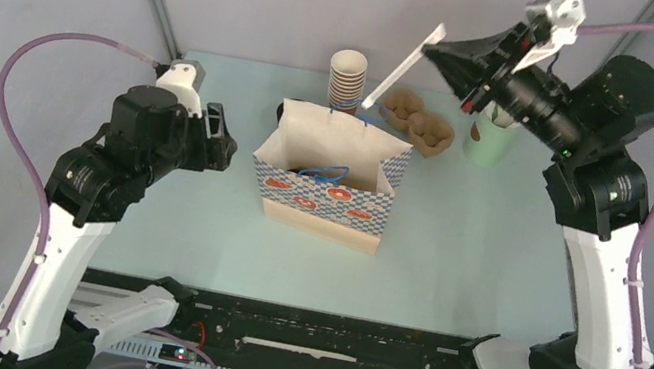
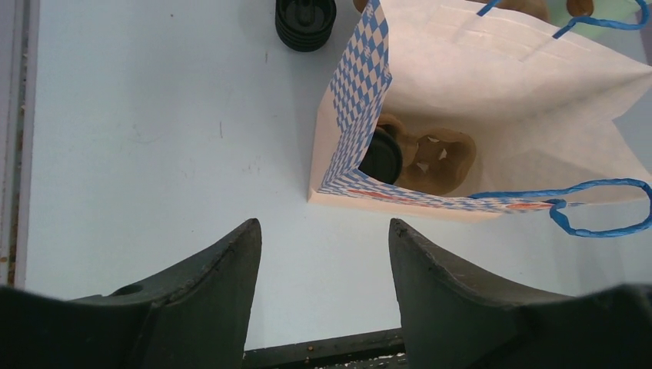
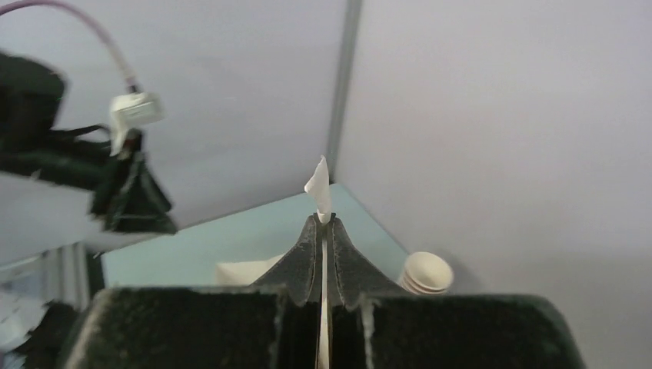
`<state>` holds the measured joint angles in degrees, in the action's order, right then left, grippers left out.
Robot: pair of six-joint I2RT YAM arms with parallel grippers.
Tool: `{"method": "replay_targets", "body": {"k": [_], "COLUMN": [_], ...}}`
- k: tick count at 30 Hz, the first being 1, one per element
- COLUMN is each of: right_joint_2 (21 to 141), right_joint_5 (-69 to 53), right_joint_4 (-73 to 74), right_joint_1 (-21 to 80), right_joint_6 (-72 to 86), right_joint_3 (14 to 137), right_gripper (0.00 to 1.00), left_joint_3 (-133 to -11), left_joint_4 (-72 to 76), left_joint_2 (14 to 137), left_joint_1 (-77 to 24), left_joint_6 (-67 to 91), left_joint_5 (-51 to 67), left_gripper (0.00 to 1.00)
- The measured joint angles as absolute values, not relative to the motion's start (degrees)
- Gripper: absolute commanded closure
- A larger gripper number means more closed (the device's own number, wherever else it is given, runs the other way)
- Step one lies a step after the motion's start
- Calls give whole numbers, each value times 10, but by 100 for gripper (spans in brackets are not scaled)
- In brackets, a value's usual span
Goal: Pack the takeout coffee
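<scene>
Pale green tabletop (image 1: 492, 264), paper bag (image 1: 329, 180) at centre, kraft cups (image 1: 346, 76) stacked behind, left fingers (image 2: 207, 288) wide at left, right fingers (image 3: 302, 257) pinching white strip (image 1: 405, 66) upper right.

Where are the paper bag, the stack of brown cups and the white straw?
paper bag (image 1: 325, 202): top view, its front face.
stack of brown cups (image 1: 346, 81): top view, upper cups' wall.
white straw (image 1: 405, 66): top view, middle of its length.

The desk (image 1: 493, 255) is pale mint. The paper bag (image 1: 325, 200) is white inside, blue-and-white diamond check outside with red-orange round motifs and a tan base band; its handles (image 2: 611, 183) are blue. The stacked cups (image 1: 346, 74) are tan, the pulp tray (image 1: 429, 131) brown, the lids (image 2: 305, 23) black, the strip (image 1: 405, 66) white, the left pincer (image 2: 323, 224) and right pincer (image 3: 324, 219) black
</scene>
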<state>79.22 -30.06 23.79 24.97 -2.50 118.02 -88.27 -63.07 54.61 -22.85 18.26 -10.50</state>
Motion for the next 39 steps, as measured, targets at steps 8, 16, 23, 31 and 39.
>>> {"method": "replay_targets", "body": {"k": [8, 16, 23, 31, 39], "right_joint_2": [860, 1021, 1042, 1095, 1025], "right_joint_5": [-185, -5, 113, 156, 275], "right_joint_4": [401, 527, 552, 557, 546], "right_joint_1": [437, 508, 531, 536, 539], "right_joint_6": [-188, -287, -339, -335, -229], "right_joint_3": [1235, 1259, 1219, 1267, 1342], "right_gripper": [100, 100, 26, 0, 0], "left_joint_3": [-857, -857, -857, -861, -972], "left_joint_4": [-616, -616, -620, -633, -640], "left_joint_2": [523, 499, 483, 487, 549], "left_joint_1": [-229, -228, -229, -228, -228], "left_joint_6": [194, 195, 195, 191, 194], "left_joint_5": [-88, -90, -98, -104, -103], "left_gripper": [33, 33, 33, 33, 29]}}
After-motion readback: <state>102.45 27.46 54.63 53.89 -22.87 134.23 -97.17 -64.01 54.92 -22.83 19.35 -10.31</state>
